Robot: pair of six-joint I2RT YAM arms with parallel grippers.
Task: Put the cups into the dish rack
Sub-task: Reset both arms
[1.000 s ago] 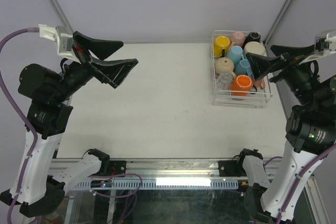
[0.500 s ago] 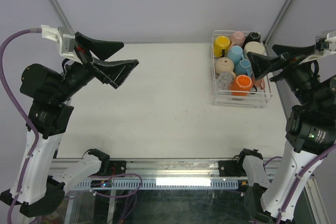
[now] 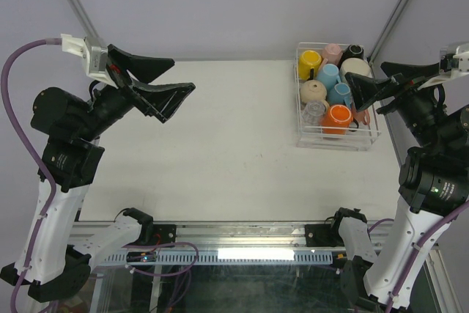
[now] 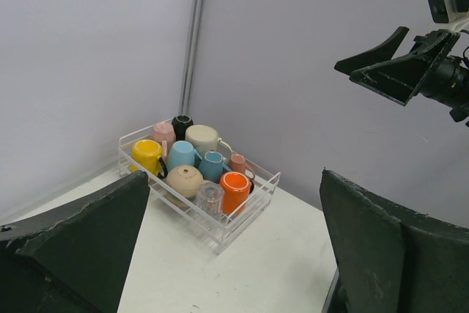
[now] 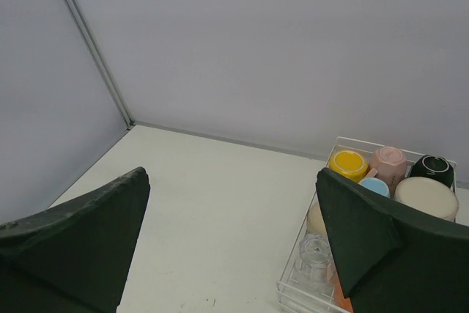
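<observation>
Your left gripper [image 3: 180,73] and right gripper [image 3: 364,73] hang empty, fingers apart. Lower the right carelessly and you may topple cups [image 3: 328,75] crowding the dish rack [image 3: 338,140].

Top external: fixed high above and behind the arm bases, looking down and forward over the whole table [image 3: 220,144], far off.
Left wrist: raised at the left, facing across to the far right corner; dish rack [image 4: 176,210] at middle distance.
Right wrist: raised near the rack, facing the far left corner; rack cut by the lower right edge.
Shared: rack and cups [image 3: 328,76] in all three; right gripper [image 3: 363,72] in top and left wrist.
</observation>
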